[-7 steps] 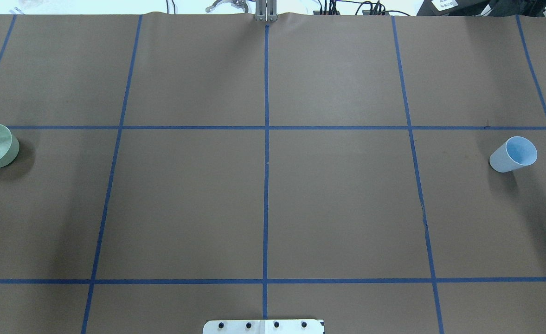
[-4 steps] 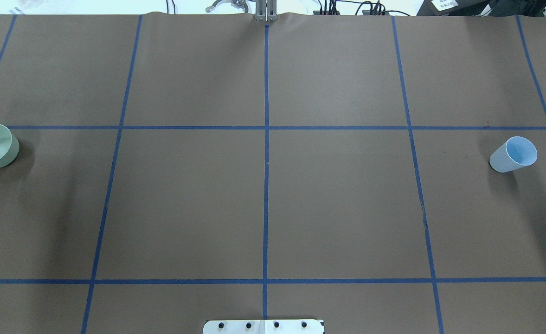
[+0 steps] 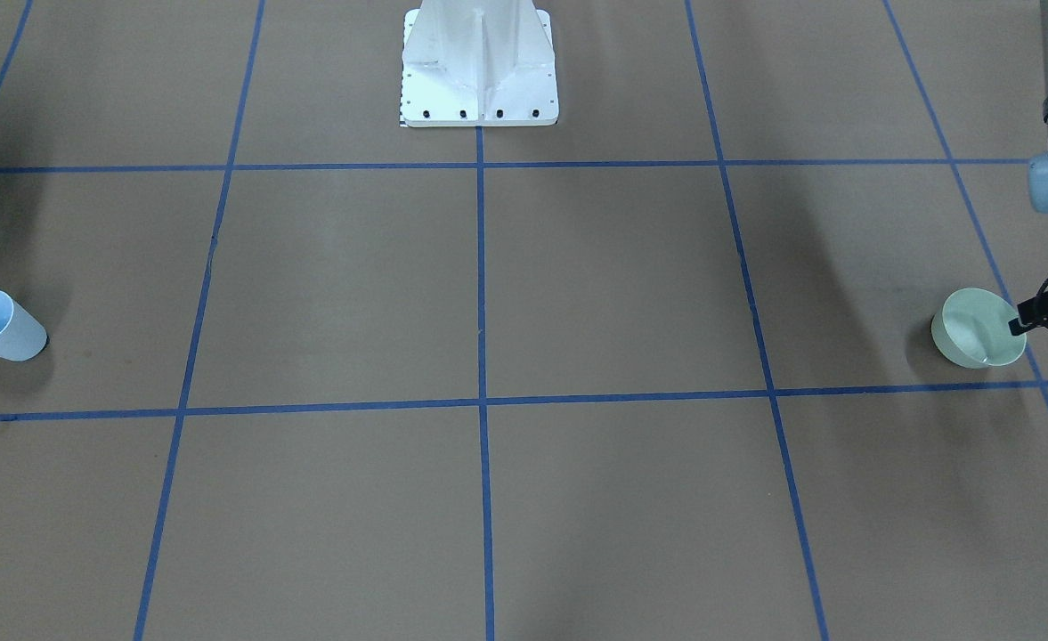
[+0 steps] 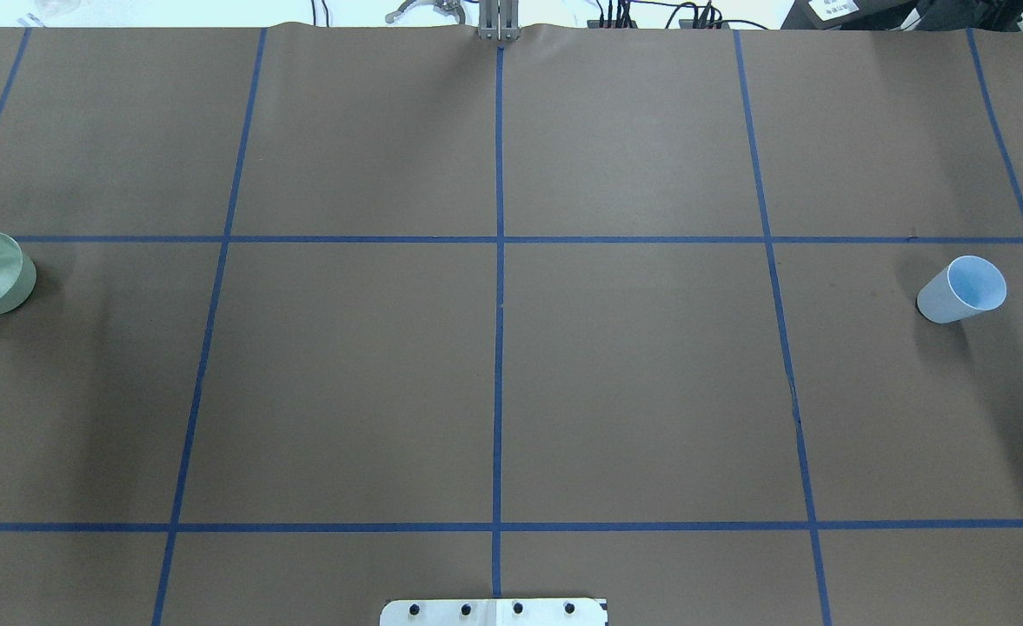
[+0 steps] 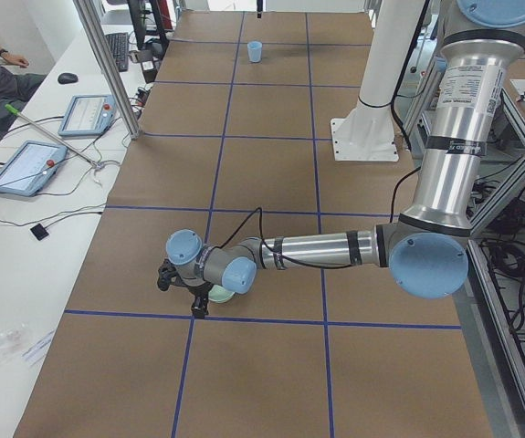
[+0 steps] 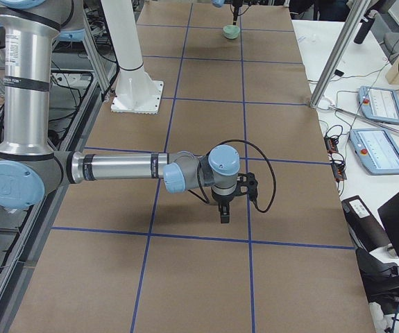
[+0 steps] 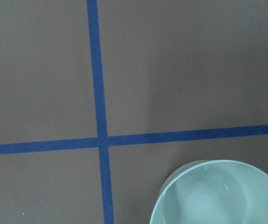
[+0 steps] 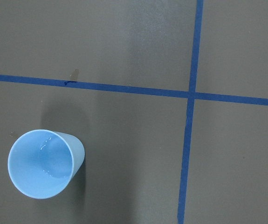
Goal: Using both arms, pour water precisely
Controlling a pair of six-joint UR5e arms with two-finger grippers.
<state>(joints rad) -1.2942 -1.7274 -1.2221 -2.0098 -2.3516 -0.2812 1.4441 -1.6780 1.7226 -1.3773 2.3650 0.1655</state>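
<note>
Nothing here can be read with certainty. The left arm (image 5: pixel 463 100) has a band of small dark print on its upright silver tube, just beside the white pedestal (image 5: pixel 372 128). The right arm (image 6: pixel 116 168) has a faint logo on its large blue joint cap, on the camera's side of that pedestal. A white label (image 4: pixel 833 7) lies past the worktop (image 4: pixel 650 391) edge opposite the pedestal, and its print is blurred.
</note>
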